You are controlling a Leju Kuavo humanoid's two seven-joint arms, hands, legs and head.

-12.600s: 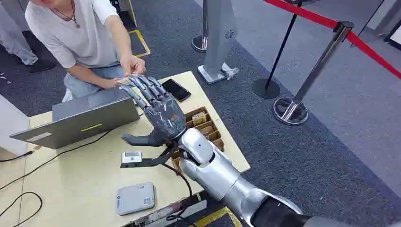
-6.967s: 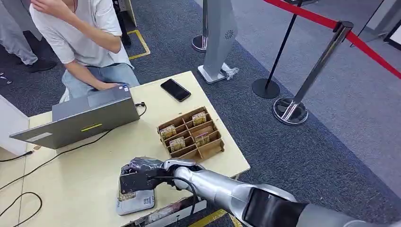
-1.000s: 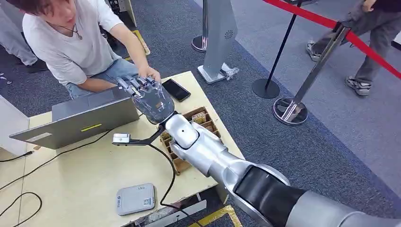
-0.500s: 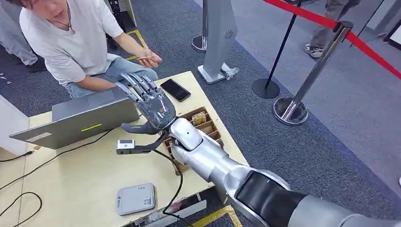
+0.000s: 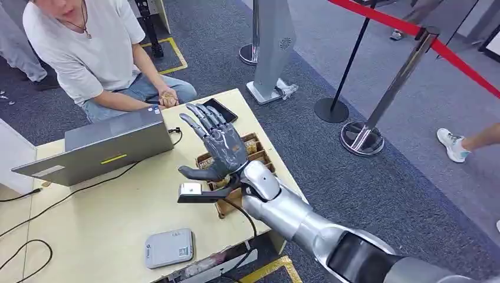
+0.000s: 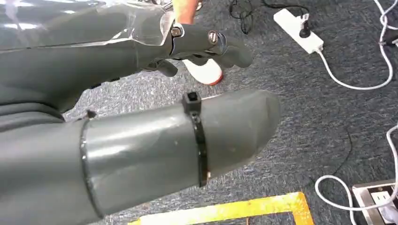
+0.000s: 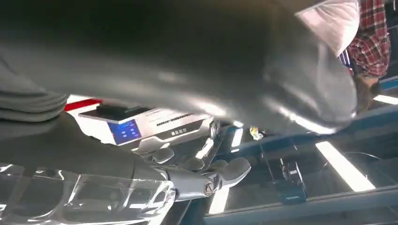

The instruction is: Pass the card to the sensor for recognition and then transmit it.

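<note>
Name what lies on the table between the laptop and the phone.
In the head view, a black cable lies between the laptop and the phone; the person's hand rests behind that gap.

Carpeted demo hall, grey carpet, red-belt stanchion, wooden table with laptop

The grey right hand, thick thumb and darker fingers spread with nothing between them, looms before a white blue-screened device and long ceiling lights.
</note>
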